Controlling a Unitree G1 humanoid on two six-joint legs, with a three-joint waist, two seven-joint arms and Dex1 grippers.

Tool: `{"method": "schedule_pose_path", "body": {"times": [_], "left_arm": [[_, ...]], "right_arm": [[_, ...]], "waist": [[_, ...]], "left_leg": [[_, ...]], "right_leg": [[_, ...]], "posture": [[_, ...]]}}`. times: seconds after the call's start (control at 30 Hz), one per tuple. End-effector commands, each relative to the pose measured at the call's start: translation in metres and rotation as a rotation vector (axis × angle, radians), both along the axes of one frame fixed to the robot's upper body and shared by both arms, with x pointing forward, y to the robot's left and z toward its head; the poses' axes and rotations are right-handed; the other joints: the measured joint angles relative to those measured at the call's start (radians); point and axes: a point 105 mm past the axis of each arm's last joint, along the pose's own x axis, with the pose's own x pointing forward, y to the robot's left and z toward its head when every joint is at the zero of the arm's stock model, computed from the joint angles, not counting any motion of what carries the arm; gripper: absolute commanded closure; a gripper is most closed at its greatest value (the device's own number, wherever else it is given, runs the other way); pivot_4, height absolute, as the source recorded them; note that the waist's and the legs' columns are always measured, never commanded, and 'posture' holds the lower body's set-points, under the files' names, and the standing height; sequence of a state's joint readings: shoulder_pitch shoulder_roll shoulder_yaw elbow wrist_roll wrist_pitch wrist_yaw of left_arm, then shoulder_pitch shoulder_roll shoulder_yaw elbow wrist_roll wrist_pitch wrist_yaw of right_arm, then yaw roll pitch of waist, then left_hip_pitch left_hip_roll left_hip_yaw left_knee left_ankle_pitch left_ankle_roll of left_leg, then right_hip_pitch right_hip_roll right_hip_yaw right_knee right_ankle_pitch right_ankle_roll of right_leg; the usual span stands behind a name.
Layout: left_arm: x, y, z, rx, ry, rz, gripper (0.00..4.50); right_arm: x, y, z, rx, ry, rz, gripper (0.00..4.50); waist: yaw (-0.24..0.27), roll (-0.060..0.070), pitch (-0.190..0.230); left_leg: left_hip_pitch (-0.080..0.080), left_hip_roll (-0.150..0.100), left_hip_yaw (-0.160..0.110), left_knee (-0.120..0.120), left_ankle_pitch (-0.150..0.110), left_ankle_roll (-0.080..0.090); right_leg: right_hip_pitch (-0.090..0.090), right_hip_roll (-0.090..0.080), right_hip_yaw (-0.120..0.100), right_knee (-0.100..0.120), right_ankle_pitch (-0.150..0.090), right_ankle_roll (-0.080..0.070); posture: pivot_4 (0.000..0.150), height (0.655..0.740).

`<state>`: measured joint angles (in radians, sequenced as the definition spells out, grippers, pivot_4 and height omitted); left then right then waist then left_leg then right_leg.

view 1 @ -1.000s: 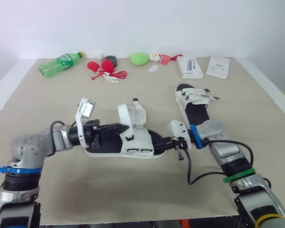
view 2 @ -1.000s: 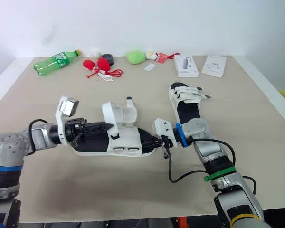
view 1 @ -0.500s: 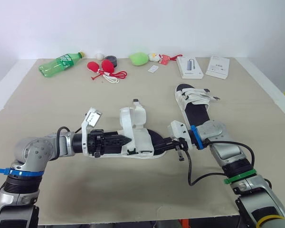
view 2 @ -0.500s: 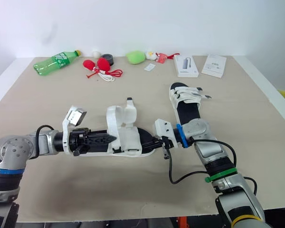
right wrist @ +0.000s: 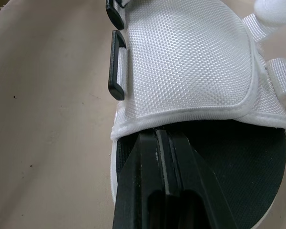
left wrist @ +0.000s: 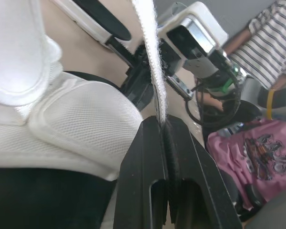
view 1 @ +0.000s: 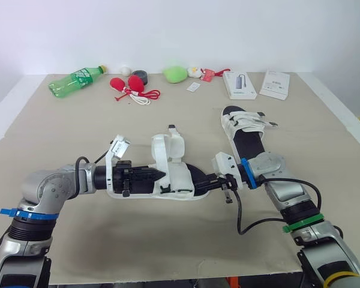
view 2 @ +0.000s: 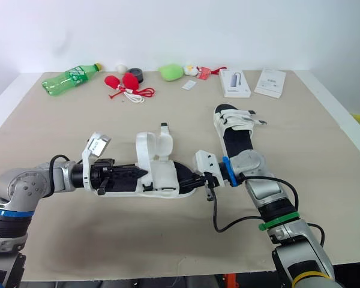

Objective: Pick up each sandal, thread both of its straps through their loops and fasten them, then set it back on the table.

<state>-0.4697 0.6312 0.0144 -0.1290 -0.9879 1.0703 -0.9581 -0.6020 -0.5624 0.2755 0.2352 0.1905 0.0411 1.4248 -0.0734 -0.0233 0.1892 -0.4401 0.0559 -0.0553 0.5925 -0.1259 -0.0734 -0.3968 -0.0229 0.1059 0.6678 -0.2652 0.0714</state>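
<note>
A white sandal (view 1: 174,180) with a black footbed lies at the table's middle, held between my two grippers. My left gripper (view 1: 161,174) reaches in from the left, shut on a white strap (left wrist: 151,71) that rises from between its fingers (left wrist: 143,157). My right gripper (view 1: 200,184) is shut on the sandal's sole at its right end, just below the white mesh flap (right wrist: 190,67) and two black loops (right wrist: 116,71). The sandal's upper flaps (view 1: 168,147) stand up, unfastened. A second white sandal (view 1: 246,129) lies flat behind my right arm, its straps lying across it.
Along the far edge sit a green bottle (view 1: 75,81), red objects with a cord (view 1: 129,87), a green lump (view 1: 175,73), and two white boxes (view 1: 240,85) (view 1: 275,84). A person in a striped shirt (left wrist: 271,33) is in the left wrist view, beyond the table.
My left arm has dropped and slid right along the sandal, its wrist rolling over. The sandal stayed in place. The right arm stayed put.
</note>
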Motion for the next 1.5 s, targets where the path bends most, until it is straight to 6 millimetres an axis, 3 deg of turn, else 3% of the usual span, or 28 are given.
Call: {"method": "schedule_pose_path", "body": {"times": [0.03, 0.6, 0.73, 0.77, 0.8, 0.97, 1.23, 1.4, 1.5], "left_arm": [[-0.006, -0.005, 0.008, 0.003, -0.042, -0.048, 4.45], [-0.009, -0.009, -0.022, 0.177, -0.135, -0.068, 4.45], [-0.013, -0.012, -0.011, 0.127, -0.162, -0.094, 3.44], [-0.013, -0.012, -0.007, 0.116, -0.173, -0.100, 2.95], [-0.012, -0.012, -0.003, 0.114, -0.188, -0.097, 2.83], [0.003, -0.008, 0.013, 0.109, -0.258, -0.037, 2.83], [0.012, -0.015, 0.020, 0.089, -0.317, -0.020, 2.83], [-0.001, -0.019, 0.013, 0.104, -0.314, -0.098, 4.39], [-0.008, -0.020, -0.001, 0.141, -0.306, -0.128, 4.39]], "right_arm": [[-0.002, 0.001, 0.000, -0.007, -0.008, 0.007, 4.50], [-0.003, 0.000, -0.003, -0.010, -0.006, 0.011, 4.50], [-0.003, 0.000, -0.002, -0.011, -0.010, 0.012, 4.50], [-0.002, 0.000, -0.002, -0.011, -0.011, 0.012, 4.50], [-0.002, 0.000, -0.002, -0.012, -0.012, 0.012, 4.50], [-0.001, 0.000, -0.001, -0.012, -0.015, 0.010, 4.50], [-0.001, 0.000, -0.002, -0.013, -0.014, 0.006, 4.50], [-0.002, -0.001, -0.002, -0.016, -0.011, 0.004, 4.50], [-0.002, -0.001, -0.002, -0.016, -0.011, 0.002, 4.50]], "waist": [[0.000, 0.000, 0.000], [0.000, 0.000, 0.000], [0.000, 0.000, 0.000], [0.000, 0.000, 0.000], [0.000, 0.000, 0.000], [0.000, 0.000, 0.000], [0.000, 0.000, 0.000], [0.000, 0.000, 0.000], [0.000, 0.000, 0.000]], "left_leg": [[0.000, 0.000, 0.000, 0.000, 0.000, 0.000], [0.000, 0.000, 0.000, 0.000, 0.000, 0.000], [0.001, 0.000, 0.000, 0.000, 0.000, 0.000], [0.001, 0.000, 0.000, 0.000, 0.000, 0.000], [0.000, 0.000, 0.000, 0.000, 0.000, 0.000], [0.000, 0.000, 0.000, 0.000, 0.000, 0.000], [0.000, 0.000, 0.000, 0.000, 0.000, 0.000], [0.000, 0.000, 0.000, 0.000, 0.000, 0.000], [0.000, 0.000, 0.000, 0.000, 0.000, 0.000]], "right_leg": [[0.000, 0.000, 0.000, 0.000, 0.000, 0.000], [0.000, 0.000, 0.000, 0.000, 0.000, 0.000], [0.001, 0.000, 0.000, 0.000, 0.000, 0.000], [0.001, 0.000, 0.000, 0.000, 0.000, 0.000], [0.001, 0.000, 0.000, 0.000, 0.000, 0.000], [0.001, 0.000, 0.000, 0.000, 0.000, 0.000], [0.001, 0.000, 0.000, 0.000, 0.000, 0.000], [0.001, 0.000, 0.000, 0.000, 0.000, 0.000], [0.001, 0.000, 0.000, 0.000, 0.000, 0.000]], "posture": [[0.150, 0.7400], [0.150, 0.7400], [0.150, 0.7400], [0.150, 0.7400], [0.150, 0.7400], [0.150, 0.7400], [0.150, 0.7400], [0.150, 0.7400], [0.150, 0.7400]]}}
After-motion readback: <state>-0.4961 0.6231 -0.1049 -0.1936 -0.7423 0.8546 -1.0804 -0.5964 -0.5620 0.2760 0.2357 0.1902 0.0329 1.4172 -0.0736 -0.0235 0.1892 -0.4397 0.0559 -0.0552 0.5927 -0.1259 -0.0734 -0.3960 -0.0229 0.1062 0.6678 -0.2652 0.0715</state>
